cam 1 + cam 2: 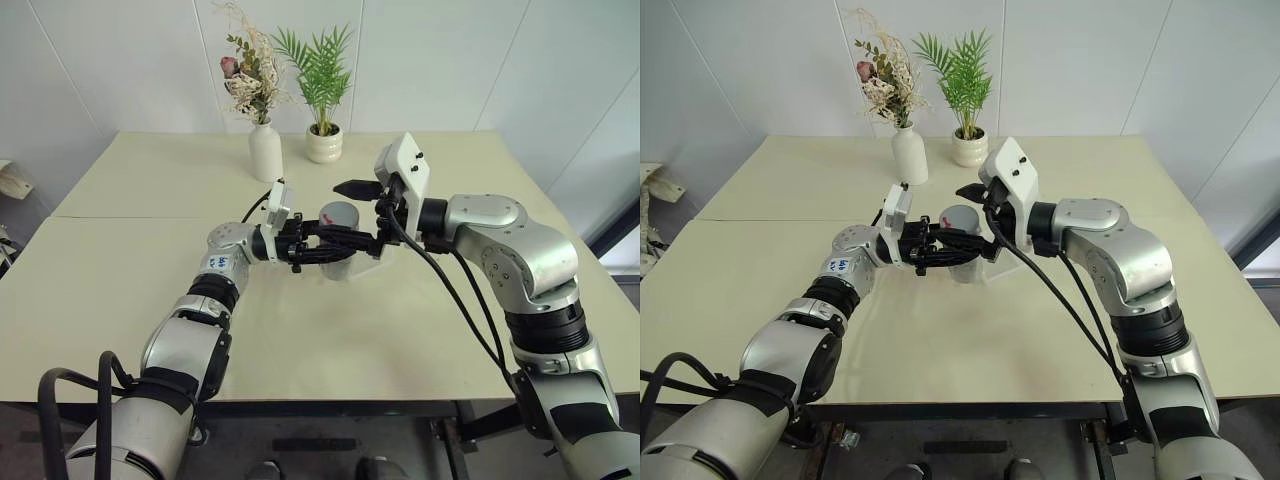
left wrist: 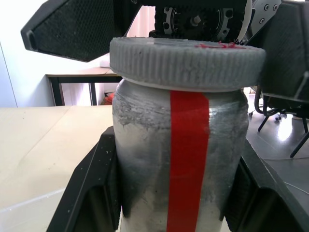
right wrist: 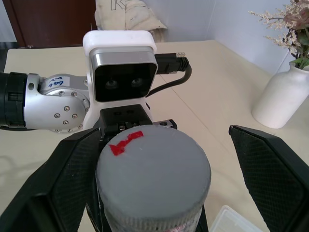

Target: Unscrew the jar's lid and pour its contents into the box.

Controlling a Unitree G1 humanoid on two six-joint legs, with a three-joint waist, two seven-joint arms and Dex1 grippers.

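**Jar braced for uncapping**

Near centre above the table (image 1: pixel 150 290), the left gripper (image 1: pixel 330 245) clamps the jar (image 2: pixel 181 169) upright. The right gripper (image 3: pixel 159 179) straddles the lid (image 3: pixel 154 176), fingers wide, ready to twist. The box (image 3: pixel 236 221) waits just beyond.

head cams overhead, wrist cams close-up on jar (image 2: pixel 181 159)

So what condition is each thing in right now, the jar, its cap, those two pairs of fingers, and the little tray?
jar: upright, lifted off the table, clamped by the left fingers.
lid: on the jar, not yet gripped.
left gripper: fingers shut on the jar's sides.
right gripper: fingers spread wide, one either side of the lid, apart from it.
box: on the table below the jar; whether it holds anything cannot be told.
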